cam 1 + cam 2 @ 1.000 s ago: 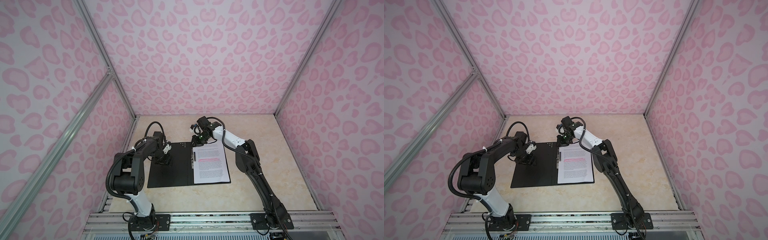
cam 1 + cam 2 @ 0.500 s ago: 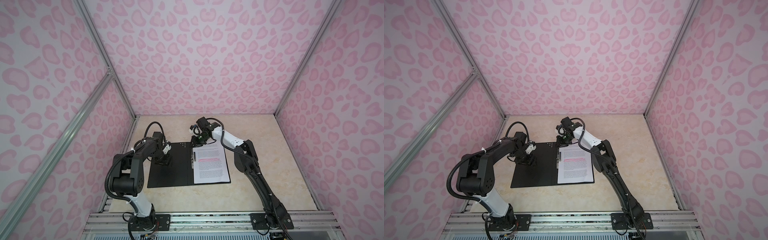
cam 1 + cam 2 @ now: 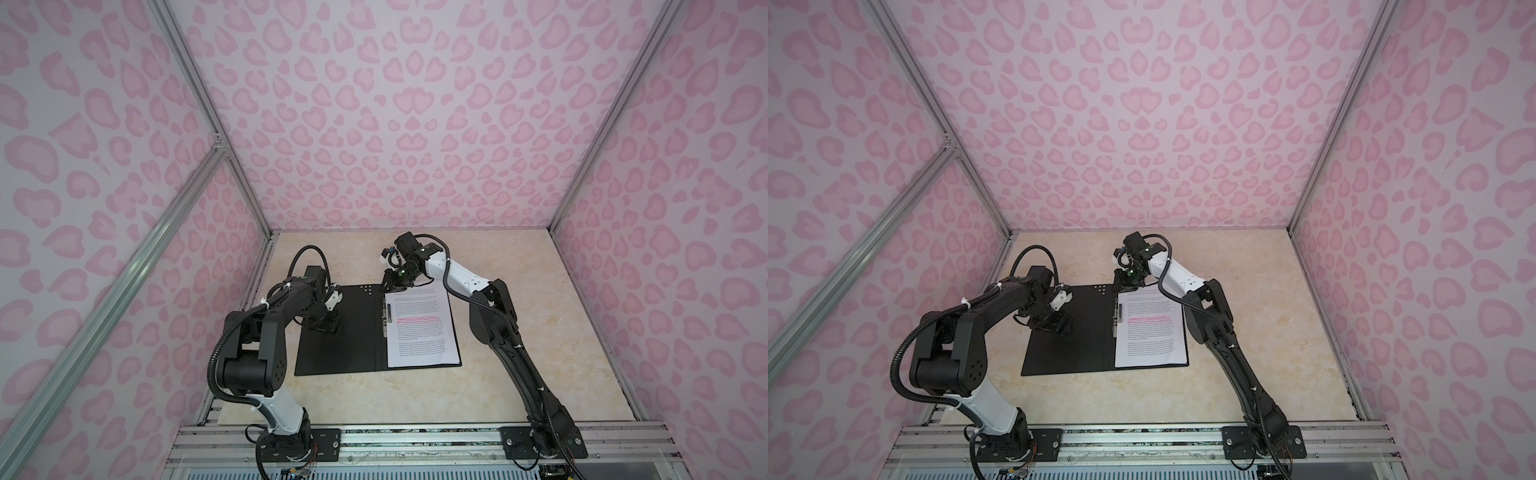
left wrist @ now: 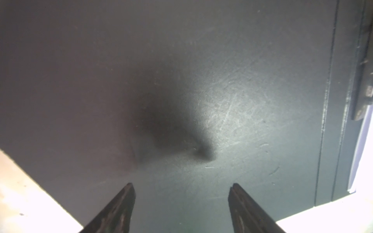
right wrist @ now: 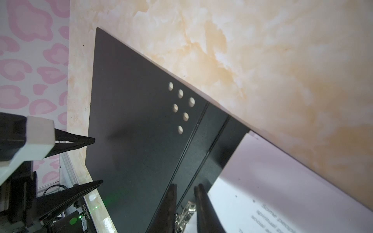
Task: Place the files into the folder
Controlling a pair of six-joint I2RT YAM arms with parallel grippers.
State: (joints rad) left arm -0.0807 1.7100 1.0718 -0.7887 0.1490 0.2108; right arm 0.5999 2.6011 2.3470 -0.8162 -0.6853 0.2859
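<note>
1. Right wrist view: the right gripper (image 5: pixel 186 189) is nearly closed, with its fingers either side of the far end of the metal clip (image 5: pixel 185 209). Cannot tell whether it actually pinches the clip.
2. Left wrist view: the left gripper (image 4: pixel 181 187) is wide open and holds nothing. Its tips are low over the bare left cover of the folder (image 4: pixel 222 100); contact cannot be made out.
3. Both top views: the folder (image 3: pixel 340 349) lies open and flat on the table (image 3: pixel 519 332). The files (image 3: pixel 422 332) lie on its right half, spine-side edge at the clip; under it or beside it, cannot tell.
4. Risk: an off-axis pull on the clip could slip the fingers off the thin metal. It could also drag the light folder, since the left tips are not clearly pinning it.
5. Risk: the sheets look loose, so a shifted folder or a snapping clip could skew them or catch only part of the stack.
6. Risk: closing the cover before the sheets are clamped may fan them out.
</note>
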